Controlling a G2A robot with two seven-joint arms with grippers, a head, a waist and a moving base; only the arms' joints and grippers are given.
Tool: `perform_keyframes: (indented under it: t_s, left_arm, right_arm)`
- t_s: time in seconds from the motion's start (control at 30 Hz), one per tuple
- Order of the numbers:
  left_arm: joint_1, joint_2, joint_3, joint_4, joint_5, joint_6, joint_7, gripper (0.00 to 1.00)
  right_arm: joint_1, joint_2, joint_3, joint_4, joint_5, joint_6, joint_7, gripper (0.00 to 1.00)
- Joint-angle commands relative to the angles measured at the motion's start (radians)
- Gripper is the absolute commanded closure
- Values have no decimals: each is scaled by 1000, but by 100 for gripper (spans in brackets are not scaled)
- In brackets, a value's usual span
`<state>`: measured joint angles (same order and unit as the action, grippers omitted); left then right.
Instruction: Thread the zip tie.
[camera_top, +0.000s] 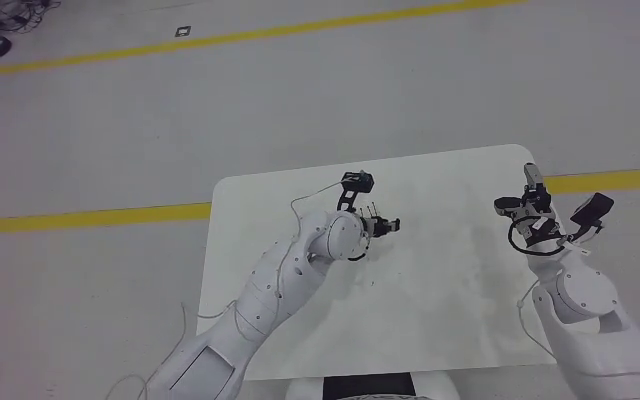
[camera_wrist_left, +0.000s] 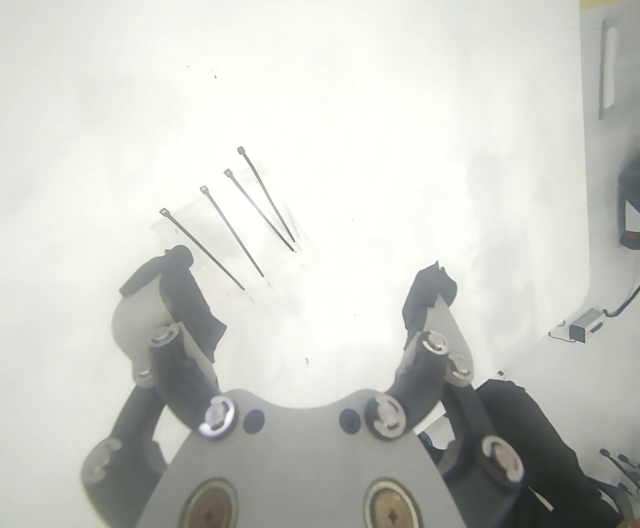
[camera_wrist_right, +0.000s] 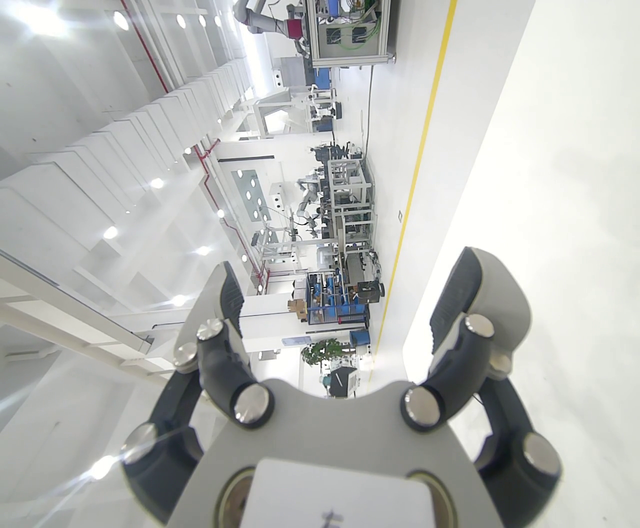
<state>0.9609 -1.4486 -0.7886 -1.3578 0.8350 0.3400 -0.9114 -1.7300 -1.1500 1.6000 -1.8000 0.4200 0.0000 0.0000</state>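
Note:
Several black zip ties (camera_wrist_left: 235, 215) lie side by side on the white table (camera_top: 450, 300), on what looks like a clear sheet. My left gripper (camera_wrist_left: 305, 280) hovers just short of them, open, with nothing between its black-taped fingers (camera_wrist_left: 182, 290). From above, the left gripper (camera_top: 385, 226) is near the table's middle, with the zip ties (camera_top: 371, 211) as thin dark lines beside it. My right gripper (camera_wrist_right: 347, 295) is open and empty, raised near the table's right edge and facing out into the room; it appears in the top view as well, as the right gripper (camera_top: 520, 197).
The table's right edge (camera_wrist_left: 585, 200) runs past the left gripper, with floor and cables beyond. A yellow floor line (camera_top: 100, 218) passes behind the table. Bare tabletop lies between the two arms.

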Motion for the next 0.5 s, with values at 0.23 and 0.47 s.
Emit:
perform_keyframes:
  t_s: [0.23,0.47]
  left_arm:
    - [-19,-30,1,45,30,0,3,0]
    - [-14,-29,-4,57,40,0,11,0]
  right_arm:
    - [0,0,0,0,0,0,0,0]
    - [0,0,0,0,0,0,0,0]
